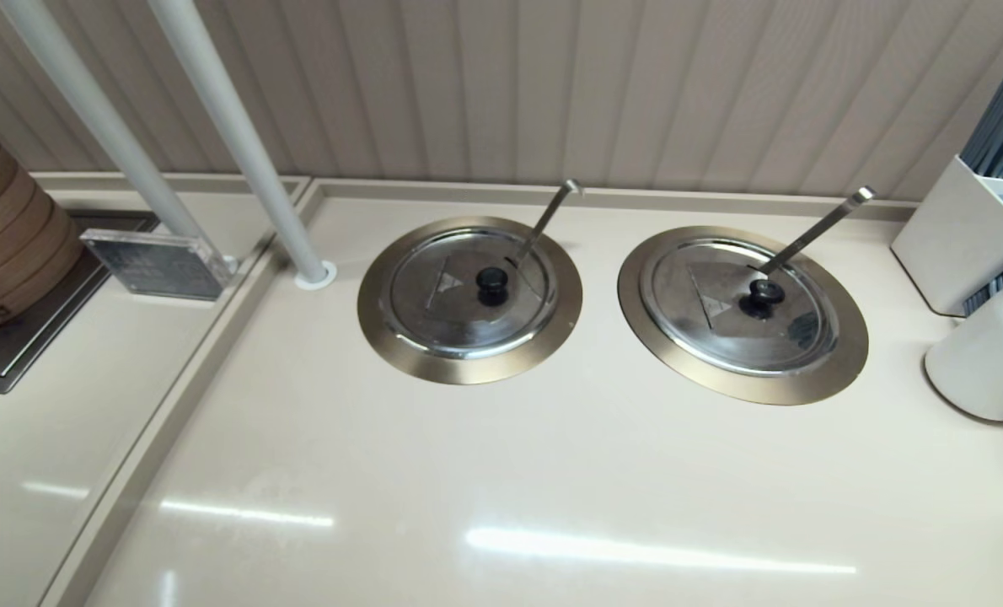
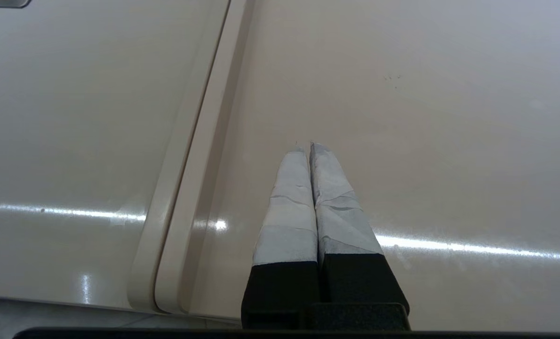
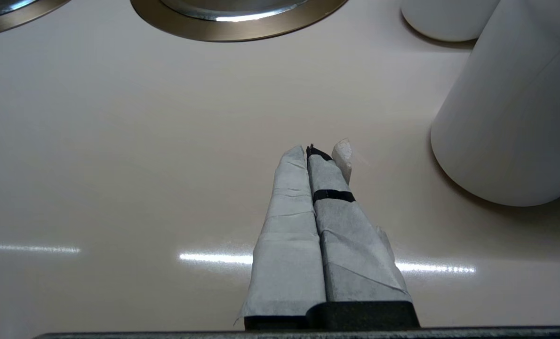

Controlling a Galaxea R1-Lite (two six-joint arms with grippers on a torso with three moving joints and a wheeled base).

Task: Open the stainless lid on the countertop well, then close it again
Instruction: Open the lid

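Stainless lid on the countertop well, twin lid to its right, white canister beyond.

No legible text on either lid's triangular sticker.

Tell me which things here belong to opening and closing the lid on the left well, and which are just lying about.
For the job: stainless lid, its black knob, countertop well, left gripper and right gripper, both shut above the counter.

Lying about: twin lid, right well, bamboo steamer, white canister, utensil holder, acrylic sign.
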